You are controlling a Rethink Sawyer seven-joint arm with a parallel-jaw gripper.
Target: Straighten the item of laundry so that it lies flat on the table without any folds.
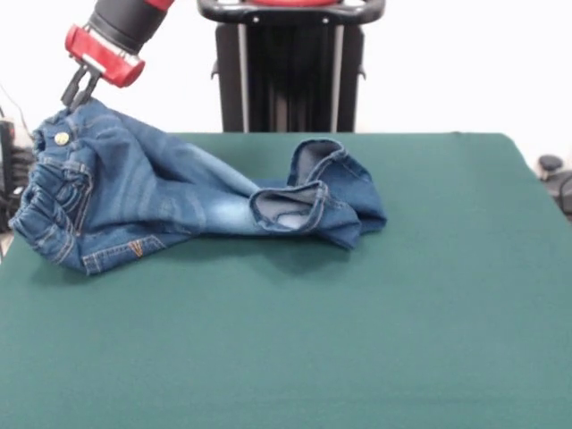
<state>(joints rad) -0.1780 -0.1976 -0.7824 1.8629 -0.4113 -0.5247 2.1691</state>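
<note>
**Gripper holds the jeans by the waistband corner, legs trailing away**

The gripper (pixel 79 89) comes down from the upper corner of the front view, and its dark fingers are closed narrowly on the top edge of the jeans (pixel 179 201), right at the waistband beside the metal button (pixel 61 138). That end of the jeans is lifted off the table (pixel 357 340), so the waist stands up in a hump below the gripper.

From the waistband the jeans run sideways across the table, away from the gripper and toward the middle of the far half of the green cloth. Their long axis lies roughly along the table's width. The leg ends are the farthest part from the waistband; they are curled over and bunched, with both cuffs (pixel 308 188) turned up and open toward the camera instead of lying flat.

The task looks far from done: the legs are folded on themselves. Since the gripper holds the end opposite the bunched cuffs, a pull away from the cuffs along the long axis would probably draw the legs out straight.
</note>
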